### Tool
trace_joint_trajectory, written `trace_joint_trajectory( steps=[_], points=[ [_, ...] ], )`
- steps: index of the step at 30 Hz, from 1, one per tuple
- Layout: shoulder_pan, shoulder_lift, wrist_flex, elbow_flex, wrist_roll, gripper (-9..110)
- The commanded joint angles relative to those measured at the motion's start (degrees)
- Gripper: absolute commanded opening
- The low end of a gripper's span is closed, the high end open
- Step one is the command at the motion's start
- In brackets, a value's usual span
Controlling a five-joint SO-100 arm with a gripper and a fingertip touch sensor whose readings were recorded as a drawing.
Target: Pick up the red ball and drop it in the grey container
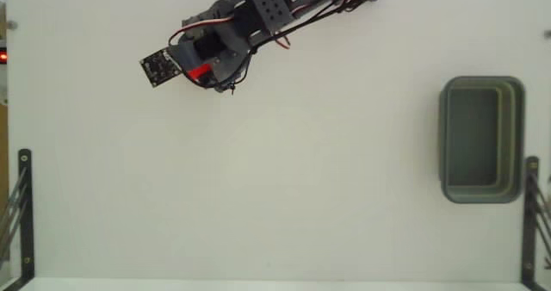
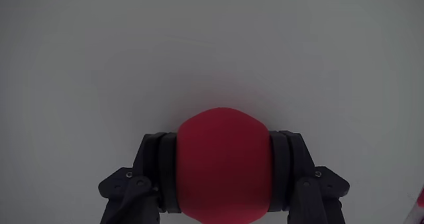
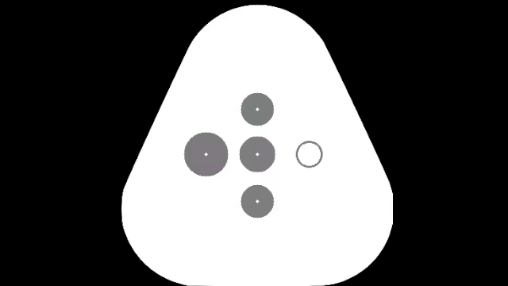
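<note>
Both fingers [image 2: 162, 168] of hand [image 2: 224, 174] clamped on red ball [image 2: 224, 164] — squeezed, grey container [image 1: 515, 136] well apart

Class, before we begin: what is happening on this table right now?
A single robot arm has the red ball clamped between its gripper fingers, as the wrist view shows plainly. In the fixed view the arm sits near the top of the white table, with a bit of red visible in its grip. The grey container stands far off at the right edge, empty, so the ball has yet to be carried over and dropped.
</note>
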Motion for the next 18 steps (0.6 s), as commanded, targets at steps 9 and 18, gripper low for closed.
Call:
trace_joint_trajectory(
  steps=[9, 18],
  points=[
    [1.3, 4.1, 11.4, -13.0, 0.3, 64],
    [1.3, 3.0, 20.3, -23.0, 0.3, 64]
  ],
)
